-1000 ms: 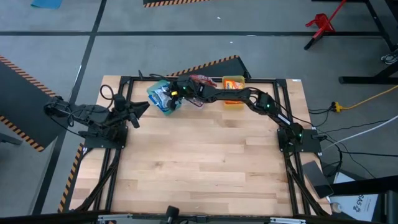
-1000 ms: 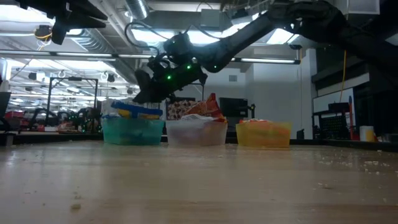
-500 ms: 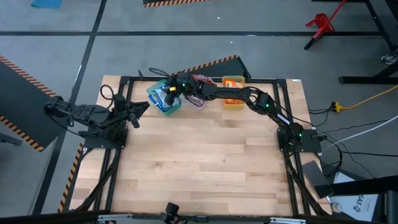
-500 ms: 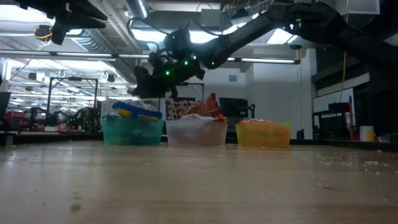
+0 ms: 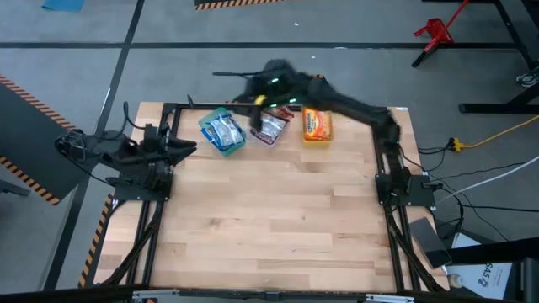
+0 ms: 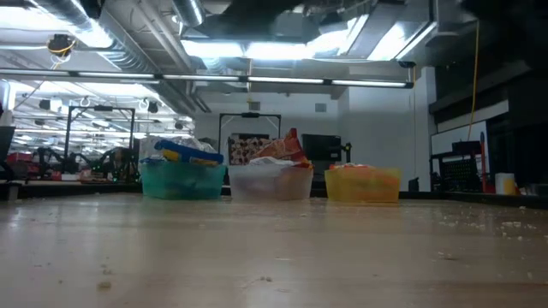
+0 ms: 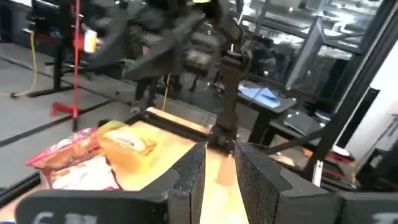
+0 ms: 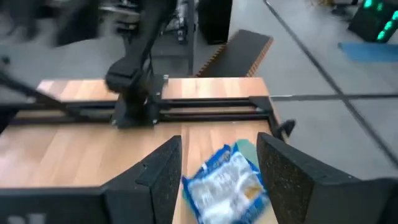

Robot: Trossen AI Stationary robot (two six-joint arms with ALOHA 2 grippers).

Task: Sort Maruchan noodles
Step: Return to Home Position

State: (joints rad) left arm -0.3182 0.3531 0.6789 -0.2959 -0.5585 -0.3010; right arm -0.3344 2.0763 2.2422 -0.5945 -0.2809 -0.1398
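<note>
Sorting looked all but wrapped up here! Every Maruchan noodle packet in sight sat in a bin along the far edge of the wooden table (image 5: 269, 219), and none lay loose on the boards. The blue flat plastic packets (image 5: 221, 130) filled the green plastic bin (image 6: 182, 184) on the left gripper's side, heaped above its rim in the low view. The red flat plastic packets (image 5: 271, 126) were piled in the clear plastic bin (image 6: 270, 185) in the middle, one poking up at a tilt. The orange flat plastic packets (image 5: 317, 124) lay in the yellow plastic bin (image 6: 362, 186) on the right gripper's side. Colour matched bin all along the row, with no stray showing in the wrong one. How many sat in each could not be told.

The right gripper (image 8: 219, 142) hung high over the back of the table, above the bins. Its fingers were partly open and carried nothing, and the blue packets showed far below between them. The left gripper (image 7: 220, 147) waited at the left side of the table, fingers drawn close with only a narrow gap, and was empty too.

By my read, the sorting itself was finished. The only job left was for the right gripper to be tucked back to its rest.
</note>
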